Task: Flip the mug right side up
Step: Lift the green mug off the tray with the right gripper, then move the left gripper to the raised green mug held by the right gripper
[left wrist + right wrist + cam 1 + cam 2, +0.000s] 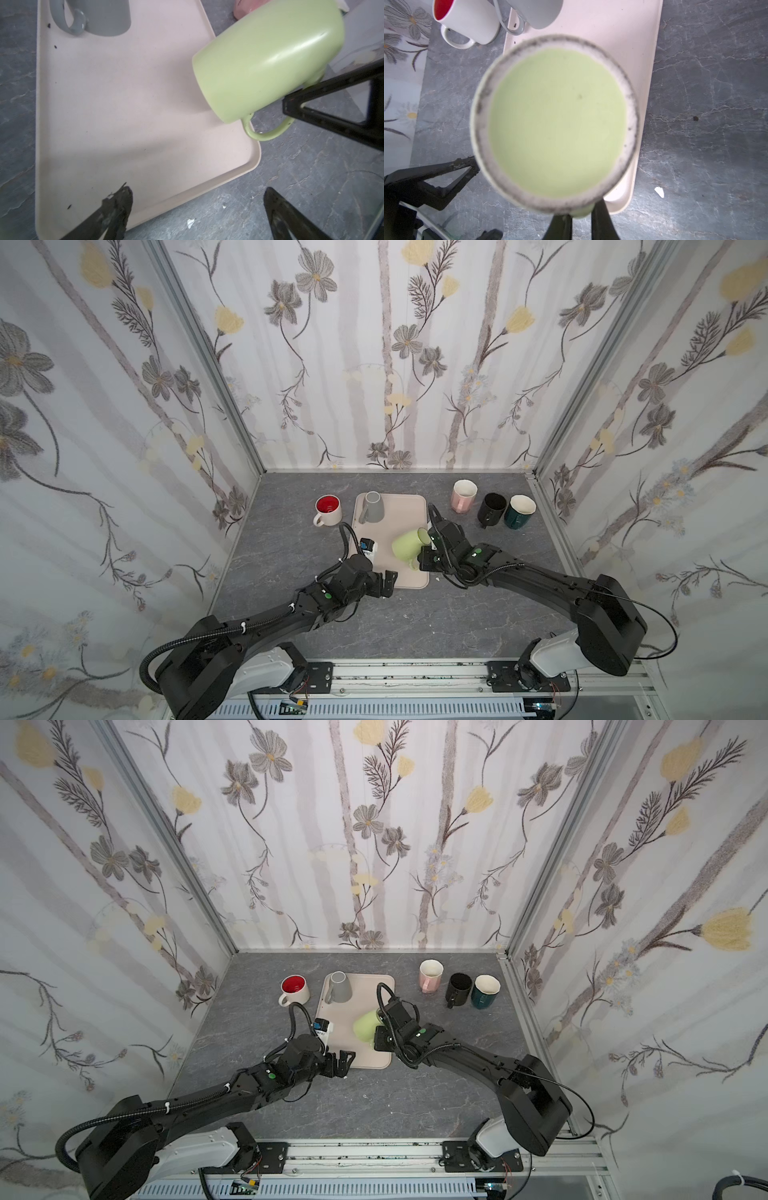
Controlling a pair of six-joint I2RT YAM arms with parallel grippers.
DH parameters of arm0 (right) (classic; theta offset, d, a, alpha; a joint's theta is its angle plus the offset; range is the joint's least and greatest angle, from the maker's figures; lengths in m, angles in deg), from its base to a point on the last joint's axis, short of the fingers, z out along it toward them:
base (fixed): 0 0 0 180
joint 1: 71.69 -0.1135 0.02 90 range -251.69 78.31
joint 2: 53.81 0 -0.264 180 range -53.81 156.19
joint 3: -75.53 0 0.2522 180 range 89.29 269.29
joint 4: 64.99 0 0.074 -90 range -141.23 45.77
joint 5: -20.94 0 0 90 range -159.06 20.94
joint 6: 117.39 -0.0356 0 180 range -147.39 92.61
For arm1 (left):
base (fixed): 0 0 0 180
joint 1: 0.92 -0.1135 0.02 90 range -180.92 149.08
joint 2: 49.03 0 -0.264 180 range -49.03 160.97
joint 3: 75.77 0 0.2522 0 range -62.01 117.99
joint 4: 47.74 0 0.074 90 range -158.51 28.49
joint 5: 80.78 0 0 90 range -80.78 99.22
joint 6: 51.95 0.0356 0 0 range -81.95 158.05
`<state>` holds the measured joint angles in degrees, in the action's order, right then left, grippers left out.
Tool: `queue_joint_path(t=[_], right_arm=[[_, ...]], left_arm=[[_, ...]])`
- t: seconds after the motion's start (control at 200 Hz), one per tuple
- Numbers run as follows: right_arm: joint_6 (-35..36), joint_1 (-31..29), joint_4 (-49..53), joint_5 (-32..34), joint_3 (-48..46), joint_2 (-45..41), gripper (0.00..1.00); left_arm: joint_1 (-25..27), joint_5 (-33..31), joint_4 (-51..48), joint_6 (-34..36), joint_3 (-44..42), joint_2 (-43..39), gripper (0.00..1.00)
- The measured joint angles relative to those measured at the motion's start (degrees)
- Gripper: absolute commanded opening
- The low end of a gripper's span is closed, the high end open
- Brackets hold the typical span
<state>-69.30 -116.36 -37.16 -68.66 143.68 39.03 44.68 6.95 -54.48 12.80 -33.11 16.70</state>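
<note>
The left hand (385, 583) is open wide at 6 o'clock of the pink tray (401, 506). The green mug (408, 547) hangs tipped sideways over the tray's 4 o'clock side. The right hand (423, 561) pinches its handle.

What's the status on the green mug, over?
Status: right gripper shut on green mug at its handle; left gripper open, at near edge of tray. Mug tipped sideways, not yet upright. Grey mug inverted on tray, well apart.

Walls (374, 364) carry floral wallpaper, grey and yellow blooms. Tabletop (415, 622) is grey, marbled. Metal posts (208, 356) stand at both rear corners.
</note>
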Motion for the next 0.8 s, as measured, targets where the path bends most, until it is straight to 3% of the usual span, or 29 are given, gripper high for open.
queue_joint_path(t=[0.315, 0.799], right_arm=[[1.2, 0.4, -3.6, -0.4, -0.1, -5.3, 0.00], [2.7, 1.5, -13.7, -9.1, -3.0, -14.1, 0.00]], left_arm=[[-0.7, 3.1, -0.2, -4.3, 5.0, -7.0, 1.00], [-2.2, 17.6, 10.1, -10.6, 5.4, -7.9, 0.99]])
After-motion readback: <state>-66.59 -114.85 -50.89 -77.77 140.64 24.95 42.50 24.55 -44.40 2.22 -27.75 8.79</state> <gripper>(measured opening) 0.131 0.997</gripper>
